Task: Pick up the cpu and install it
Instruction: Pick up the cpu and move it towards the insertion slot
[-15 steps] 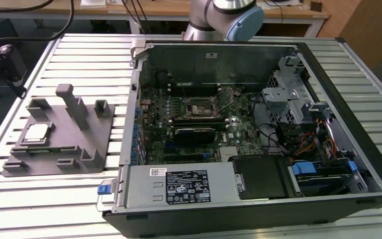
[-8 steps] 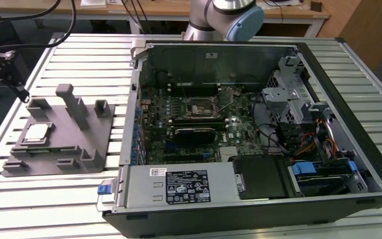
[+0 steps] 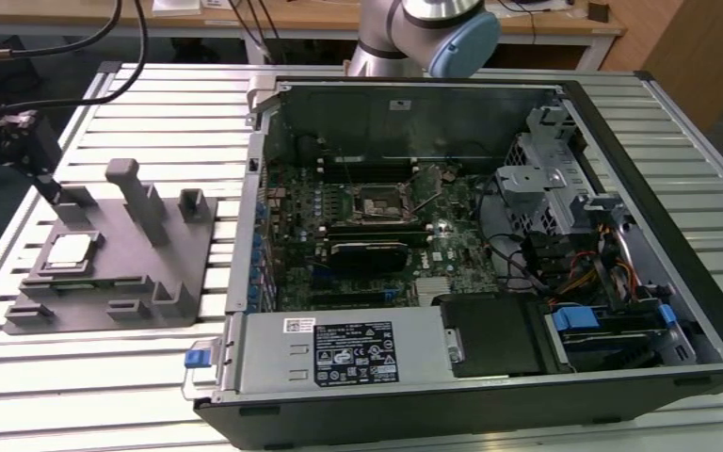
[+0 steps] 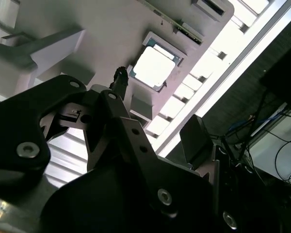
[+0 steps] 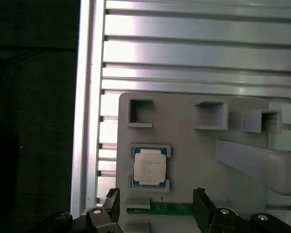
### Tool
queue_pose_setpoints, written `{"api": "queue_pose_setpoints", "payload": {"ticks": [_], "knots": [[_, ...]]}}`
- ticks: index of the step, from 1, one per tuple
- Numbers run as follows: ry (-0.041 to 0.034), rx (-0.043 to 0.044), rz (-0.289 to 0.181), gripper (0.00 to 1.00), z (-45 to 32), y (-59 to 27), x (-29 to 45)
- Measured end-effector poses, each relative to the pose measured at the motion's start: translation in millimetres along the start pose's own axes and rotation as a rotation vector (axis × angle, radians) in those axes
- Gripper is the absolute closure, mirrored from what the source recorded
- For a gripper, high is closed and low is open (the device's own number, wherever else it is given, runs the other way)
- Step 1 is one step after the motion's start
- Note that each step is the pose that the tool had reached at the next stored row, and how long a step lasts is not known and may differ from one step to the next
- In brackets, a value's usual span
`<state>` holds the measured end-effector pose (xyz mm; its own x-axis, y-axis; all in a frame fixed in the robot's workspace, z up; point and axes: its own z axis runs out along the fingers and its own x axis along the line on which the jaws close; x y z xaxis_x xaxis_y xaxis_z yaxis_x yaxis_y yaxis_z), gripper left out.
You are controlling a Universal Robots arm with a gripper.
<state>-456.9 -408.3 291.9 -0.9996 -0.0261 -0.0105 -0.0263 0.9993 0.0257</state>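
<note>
**Pincer spread wide beside the seated cpu**

Nearest the lens in both wrist views, the pincer's black body is seen. Its two fingertips are set well apart, wider than the cpu, and nothing is gripped between them. The cpu is found lying flat, silver face up, in its shallow seat on the grey fixture plate. That plate is set near the counter's edge at the exterior view's left.

No contact is made. The chip is not yet between the fingertips; it lies just off the line joining them, toward the plate edge that carries the small square pockets. Sideways it is roughly centred in the gap, a little nearer one fingertip. Being square, the chip offers no long axis, and its sides are seen running square to the fingertip line.

A thin green strip is seen on the plate between the fingertips. The open computer case is placed well apart, over the counter's middle. The pick is judged not yet begun.
</note>
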Motion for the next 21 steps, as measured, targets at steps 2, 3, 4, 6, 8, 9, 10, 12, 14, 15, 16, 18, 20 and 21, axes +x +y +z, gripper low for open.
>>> {"api": "queue_pose_setpoints", "payload": {"ticks": [2, 3, 4, 6, 8, 9, 10, 12, 14, 15, 16, 18, 20, 21], "knots": [[0.0001, 0.0000, 0.000, 0.30, 3.5, -0.5, 0.1], [0.0001, 0.0001, 0.000, 0.30, 4.5, -0.6, 0.1], [0.0002, 0.0001, 0.000, 0.30, 4.8, -0.6, -0.1], [0.0000, 0.0000, 0.000, 0.30, 6.3, -0.7, -0.1], [0.0001, 0.0001, -0.002, 0.30, 9.9, -1.1, -0.1], [0.0002, 0.0001, -0.003, 0.30, 11.6, -1.3, 0.0], [0.0003, 0.0001, -0.004, 0.30, 13.5, -1.5, 0.0], [0.0003, 0.0000, -0.008, 0.30, 17.1, -1.6, 0.0], [0.0003, -0.0001, -0.012, 0.30, 20.8, -1.7, 0.0], [0.0004, 0.0000, -0.013, 0.30, 22.5, -1.8, 0.1], [0.0004, -0.0001, -0.013, 0.30, 24.4, -1.8, 0.1], [0.0004, -0.0001, -0.013, 0.30, 28.1, -1.9, 0.1], [0.0004, 0.0000, -0.013, 0.30, 31.7, -2.0, 0.1], [0.0005, 0.0000, -0.013, 0.30, 33.4, -2.1, 0.2]]}}
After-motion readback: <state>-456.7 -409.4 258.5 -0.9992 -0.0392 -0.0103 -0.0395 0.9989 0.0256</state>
